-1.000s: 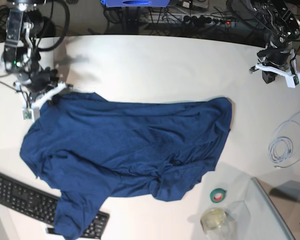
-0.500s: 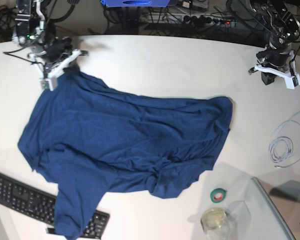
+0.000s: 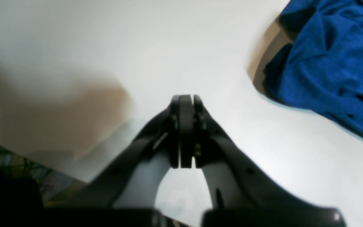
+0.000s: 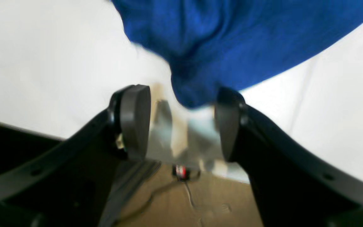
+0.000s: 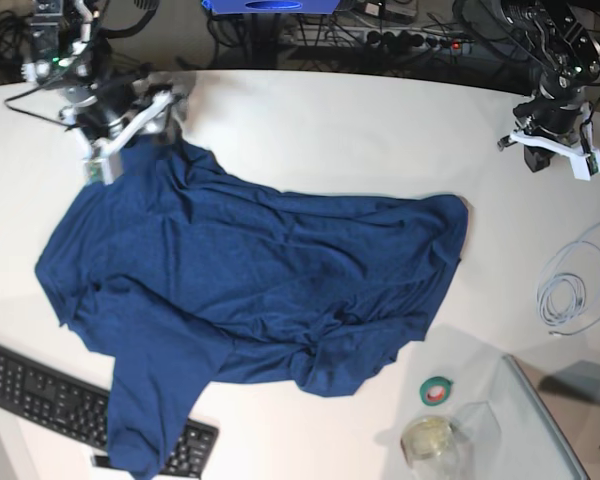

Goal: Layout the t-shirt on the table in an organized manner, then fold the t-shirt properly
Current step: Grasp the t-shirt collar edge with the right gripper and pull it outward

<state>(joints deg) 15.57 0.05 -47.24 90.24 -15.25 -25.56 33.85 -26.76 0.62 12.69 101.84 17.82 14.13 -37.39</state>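
The t-shirt (image 5: 260, 280) is plain dark navy blue, with no print. The surface (image 5: 330, 130) is smooth white. A black keyboard (image 5: 40, 400) lies at one edge, across the table from a green-and-red tape roll (image 5: 437, 391) and a pale grey coiled cable (image 5: 570, 285).

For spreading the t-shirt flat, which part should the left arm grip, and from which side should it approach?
Probably the t-shirt corner nearest the left gripper, at the far right of the base view. That edge lies flat and free on the table, unlike the bunched hem in front. Come from the bare table beside it, jaws opened first and low, so one finger can slip under the hem.
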